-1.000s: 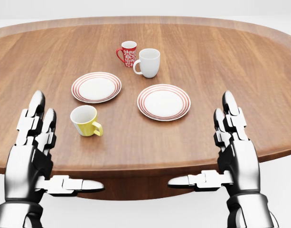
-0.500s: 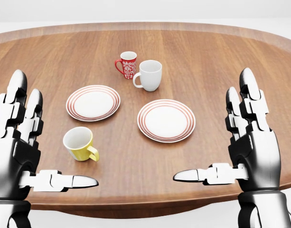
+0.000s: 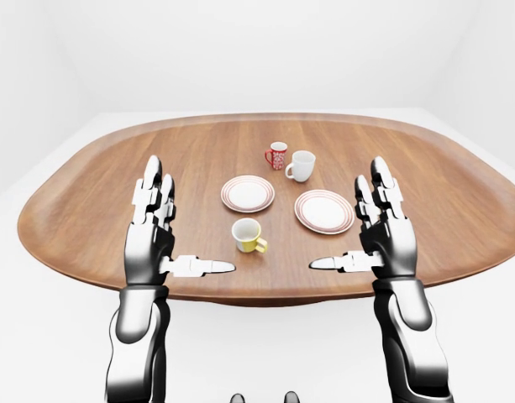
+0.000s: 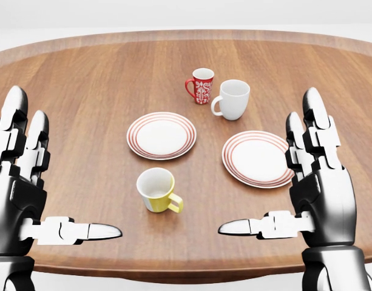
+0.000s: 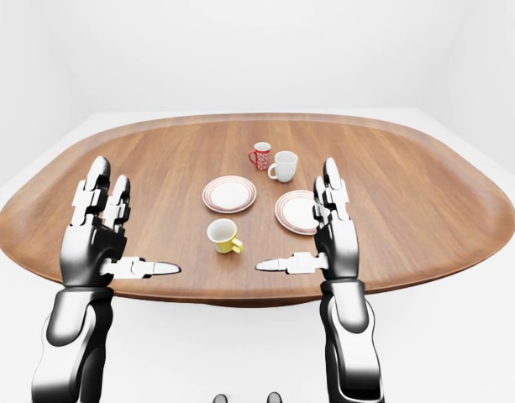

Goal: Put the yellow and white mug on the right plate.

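- one big oval wooden table (image 3: 97, 201), brown grain top, takes up most of every view, plain white room around it
- two robot hands, both metal and black, both raised over the table's near edge with palms facing each other. left hand (image 4: 19, 188) sits at the left of the head view, fingers straight up and spread, thumb poking out sideways toward the middle, nothing in it
- right hand (image 4: 313, 188) mirrors it on the right side, fingers fully extended, thumb pointing inward, also holding nothing. it's just beside the right plate in the head view, can't tell if it overlaps the rim or only looks that way
- two plates, both white with red rings. left plate (image 4: 161, 135) is about mid-table, right plate (image 4: 257, 159) is to its right and a bit lower in the head view. both bare
- three mugs total. white mug (image 4: 233, 99) stands upright above the right plate, handle to the left
- yellow and white mug (image 4: 157, 190) is on the bare wood below the left plate, well apart from the right plate, upright, seen from above so you see the white inside, handle at lower right. sits between the two hands, neither touching it
- red patterned mug (image 4: 201, 85), smallest, upright just left of the white one
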You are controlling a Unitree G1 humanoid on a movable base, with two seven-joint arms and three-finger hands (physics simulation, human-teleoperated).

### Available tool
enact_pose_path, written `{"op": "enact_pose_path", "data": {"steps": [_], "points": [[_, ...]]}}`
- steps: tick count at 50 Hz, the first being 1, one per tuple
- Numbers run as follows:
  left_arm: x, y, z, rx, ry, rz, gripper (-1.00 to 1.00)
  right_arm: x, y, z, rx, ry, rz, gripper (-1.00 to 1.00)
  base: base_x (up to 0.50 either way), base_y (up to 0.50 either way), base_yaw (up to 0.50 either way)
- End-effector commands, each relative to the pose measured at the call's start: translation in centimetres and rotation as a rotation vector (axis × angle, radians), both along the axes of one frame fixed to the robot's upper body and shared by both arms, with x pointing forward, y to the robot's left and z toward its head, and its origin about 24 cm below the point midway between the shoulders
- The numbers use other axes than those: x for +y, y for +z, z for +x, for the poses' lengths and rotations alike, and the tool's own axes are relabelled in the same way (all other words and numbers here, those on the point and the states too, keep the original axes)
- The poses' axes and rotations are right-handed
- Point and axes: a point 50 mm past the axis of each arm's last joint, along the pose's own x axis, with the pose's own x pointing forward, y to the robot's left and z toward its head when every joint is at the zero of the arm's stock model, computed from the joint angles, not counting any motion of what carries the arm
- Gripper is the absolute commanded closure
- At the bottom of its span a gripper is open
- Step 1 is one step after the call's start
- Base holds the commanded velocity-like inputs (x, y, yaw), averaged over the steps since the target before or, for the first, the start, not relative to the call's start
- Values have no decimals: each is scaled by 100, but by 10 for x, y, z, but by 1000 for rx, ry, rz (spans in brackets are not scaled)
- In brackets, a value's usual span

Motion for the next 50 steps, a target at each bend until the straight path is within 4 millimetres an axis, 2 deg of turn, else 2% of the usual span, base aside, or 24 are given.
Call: {"op": "enact_pose_path", "data": {"steps": [1, 6, 34, 50], "points": [[-1, 1, -1, -5, -4, -8, -100, -1, 2, -1, -8, -3, -2, -100, 0, 0, 0], [-1, 1, 0, -4, -3, -10, -100, 1, -1, -2, 3, 19, -4, -100, 10, -1, 0], [1, 5, -1, -25, 0, -14, -100, 0, 1, -2, -5, -4, -13, -100, 49, -4, 0], [1, 5, -1, -24, -3, -15, -100, -1, 2, -1, -11, -11, 1, -100, 0, 7, 0]]}}
